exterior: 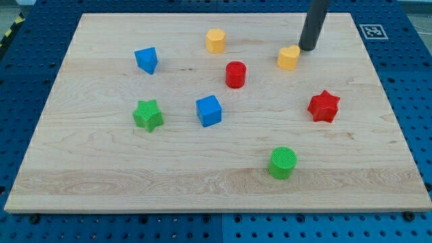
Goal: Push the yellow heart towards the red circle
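1. My tip (308, 48) sits up near the view's top right on the wooden board (101, 182). It's just a bare dark rod, so it has no jaws and grasps nothing.
2. The yellow heart (289, 58) is right at the tip's 8 o'clock. The rod's end looks like it's touching the heart's upper right edge, or it's a hair off; can't quite tell.
3. The red circle (235, 74) is at about 8 o'clock from the heart, near it but with a clear gap of bare wood between them.
4. So the tip, the heart and the red circle roughly line up on a diagonal running down toward the view's left.
5. The other yellow block (215, 41), kind of hexagon shaped, sits at 11 o'clock from the red circle, near the view's top.
6. A blue block (146, 60), shape hard to call, is well off at 9 o'clock from the red circle.
7. The blue cube (208, 111) is at 7 o'clock from the red circle, and the green star (148, 115) is just further out at the cube's 9 o'clock.
8. The red star (324, 106) sits at 5 o'clock from the heart.
9. The green circle (283, 163) is down toward the view's bottom, at 7 o'clock from the red star.
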Controlling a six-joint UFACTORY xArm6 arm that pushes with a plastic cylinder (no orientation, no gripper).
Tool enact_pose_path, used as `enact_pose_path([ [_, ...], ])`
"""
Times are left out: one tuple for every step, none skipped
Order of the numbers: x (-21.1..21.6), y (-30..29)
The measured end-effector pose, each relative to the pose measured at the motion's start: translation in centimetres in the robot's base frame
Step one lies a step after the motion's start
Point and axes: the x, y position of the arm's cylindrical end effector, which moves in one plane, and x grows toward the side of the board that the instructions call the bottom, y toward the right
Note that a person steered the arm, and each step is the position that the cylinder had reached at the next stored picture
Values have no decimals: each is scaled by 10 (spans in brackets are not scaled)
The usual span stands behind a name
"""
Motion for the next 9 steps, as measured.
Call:
enact_pose_path([
  [0, 0],
  [13, -2],
  [13, -2],
  [14, -14],
  [12, -39],
  [13, -61],
  [18, -79],
  [28, -93],
  [50, -91],
])
